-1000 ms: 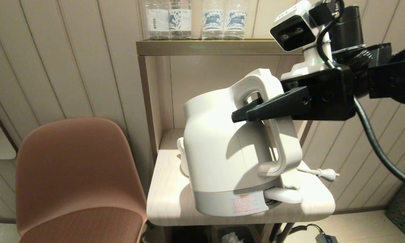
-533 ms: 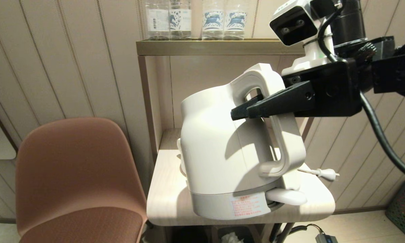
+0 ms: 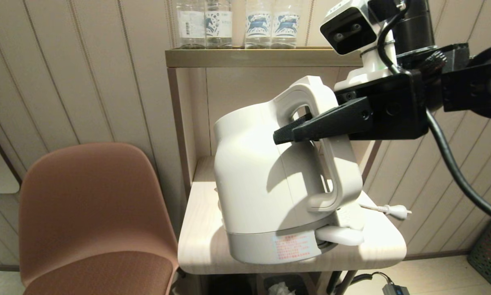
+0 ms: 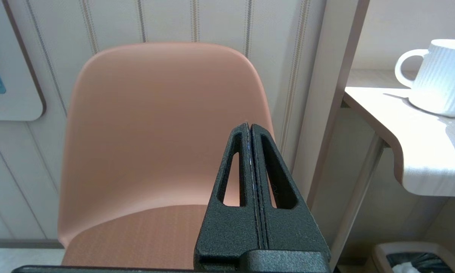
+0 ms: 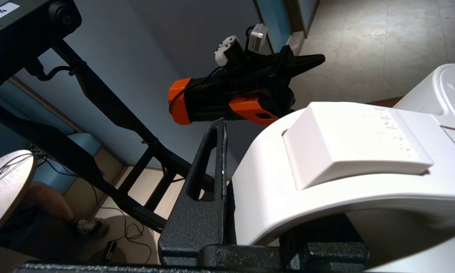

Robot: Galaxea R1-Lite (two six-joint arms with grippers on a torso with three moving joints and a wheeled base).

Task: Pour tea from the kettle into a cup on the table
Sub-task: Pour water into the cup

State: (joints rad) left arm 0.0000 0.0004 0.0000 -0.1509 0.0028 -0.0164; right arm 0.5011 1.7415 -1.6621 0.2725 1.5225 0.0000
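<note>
The kettle (image 3: 265,180) is gripped at the upper part of its loop handle by the right gripper (image 3: 296,127), whose fingers are clamped on either side of the handle, as is seen from the right wrist view, where one black finger (image 5: 204,189) is pressed against the white handle (image 5: 326,170). The kettle is held tilted over the table (image 3: 204,241), its grey-banded bottom raised above the front edge and its top leaned toward the table's left side. A white plug (image 3: 394,211) on a cord is seen at the table's right edge. The cup (image 4: 438,76) is shown only in the left wrist view, standing upright on the table near its left edge, its handle turned outward. The left gripper (image 4: 252,129) is kept low beside the brown chair (image 4: 162,125), away from the table, with its fingers pressed together on nothing. Clear bottles (image 3: 237,22) are lined up on the shelf (image 3: 253,57) above.
</note>
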